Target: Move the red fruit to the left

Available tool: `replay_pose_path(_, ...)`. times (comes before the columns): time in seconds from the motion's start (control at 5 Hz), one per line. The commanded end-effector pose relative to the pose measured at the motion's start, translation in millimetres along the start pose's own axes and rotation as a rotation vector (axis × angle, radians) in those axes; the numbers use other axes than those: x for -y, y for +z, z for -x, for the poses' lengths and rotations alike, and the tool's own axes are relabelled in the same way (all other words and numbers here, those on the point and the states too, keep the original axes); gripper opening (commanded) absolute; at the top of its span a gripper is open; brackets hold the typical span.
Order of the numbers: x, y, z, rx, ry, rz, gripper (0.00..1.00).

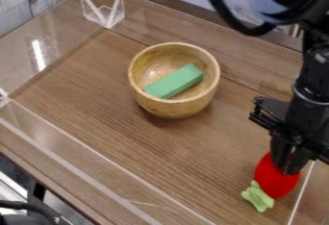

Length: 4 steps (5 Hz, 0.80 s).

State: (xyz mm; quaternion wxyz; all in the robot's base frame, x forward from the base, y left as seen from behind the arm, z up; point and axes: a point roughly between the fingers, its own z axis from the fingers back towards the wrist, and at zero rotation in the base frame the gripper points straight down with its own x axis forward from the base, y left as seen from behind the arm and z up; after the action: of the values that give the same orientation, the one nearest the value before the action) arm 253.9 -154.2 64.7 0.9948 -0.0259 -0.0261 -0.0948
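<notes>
The gripper (291,162) points straight down at the table's near right corner, its black jaws drawn in against the top of the red fruit (276,178) and pinching it. The fruit sits directly under the tool, resting on the wooden table (90,94), with its pale green leafy stem (261,199) poking out toward the front edge. Well apart to the left stands the wooden bowl (174,80), holding a green block (174,81).

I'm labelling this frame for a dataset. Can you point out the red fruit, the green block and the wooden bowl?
red fruit (274,178): camera view, red body below the gripper.
green block (174,81): camera view, middle of its top face.
wooden bowl (144,100): camera view, lower left rim.
</notes>
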Motion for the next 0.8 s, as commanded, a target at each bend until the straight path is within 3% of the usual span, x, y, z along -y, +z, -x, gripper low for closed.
replay_pose_path(0.0, 1.7, 6.1, -15.5, 0.053, -0.035, 0.011, 0.0)
replay_pose_path(0.6, -6.5, -12.3, -28.1, 0.04, -0.092, 0.004, 0.0)
